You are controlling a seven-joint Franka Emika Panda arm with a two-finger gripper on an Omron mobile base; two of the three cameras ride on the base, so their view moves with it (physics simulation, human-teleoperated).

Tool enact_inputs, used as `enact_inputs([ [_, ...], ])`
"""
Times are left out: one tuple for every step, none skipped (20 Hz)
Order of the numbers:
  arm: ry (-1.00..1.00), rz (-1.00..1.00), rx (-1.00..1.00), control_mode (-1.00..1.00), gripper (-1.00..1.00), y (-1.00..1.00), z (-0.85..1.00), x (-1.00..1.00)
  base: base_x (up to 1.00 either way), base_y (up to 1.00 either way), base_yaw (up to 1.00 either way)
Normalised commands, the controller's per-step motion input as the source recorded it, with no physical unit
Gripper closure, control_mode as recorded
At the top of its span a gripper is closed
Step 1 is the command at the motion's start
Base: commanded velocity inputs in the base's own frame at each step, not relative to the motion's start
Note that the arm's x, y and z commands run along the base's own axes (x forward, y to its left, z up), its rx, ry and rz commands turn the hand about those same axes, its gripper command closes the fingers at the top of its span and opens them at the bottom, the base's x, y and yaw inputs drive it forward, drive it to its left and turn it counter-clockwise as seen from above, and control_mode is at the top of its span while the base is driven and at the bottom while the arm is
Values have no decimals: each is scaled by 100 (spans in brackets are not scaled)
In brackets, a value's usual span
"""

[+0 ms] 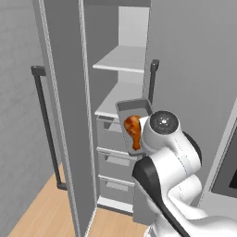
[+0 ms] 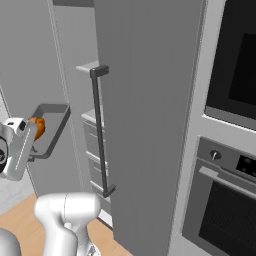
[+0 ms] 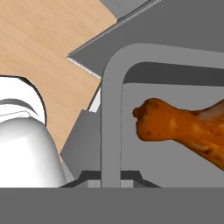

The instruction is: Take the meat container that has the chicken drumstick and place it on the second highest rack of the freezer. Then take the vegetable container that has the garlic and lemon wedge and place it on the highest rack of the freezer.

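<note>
Kitchen, freezer door open, wood floor below. Gripper clenched on the near rim of the meat container, tray held in the air with chicken drumstick inside. Second highest rack sits just beyond the tray's far end, highest rack above that. First placement looks unfinished: tray not yet on a shelf. Vegetable container step still to do.

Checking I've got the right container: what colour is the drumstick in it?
Glossy orange-brown chicken drumstick; clearest in the hand view.
</note>
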Motion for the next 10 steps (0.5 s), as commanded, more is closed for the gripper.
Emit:
enact_inputs([
  [0,0,0,100,100,0,0,0,38,19,-14],
  [0,0,0,100,100,0,0,0,43,26,-15],
  [0,0,0,100,100,0,0,0,42,20,-15],
  [0,0,0,100,100,0,0,0,49,19,-16],
  [0,0,0,100,100,0,0,0,49,19,-16],
  [0,0,0,100,100,0,0,0,46,22,-15],
  [0,0,0,100,100,0,0,0,39,16,-14],
  [0,0,0,100,100,0,0,0,35,18,-14],
  [0,0,0,100,100,0,0,0,36,21,-14],
  [0,0,0,100,100,0,0,0,40,19,-14],
])
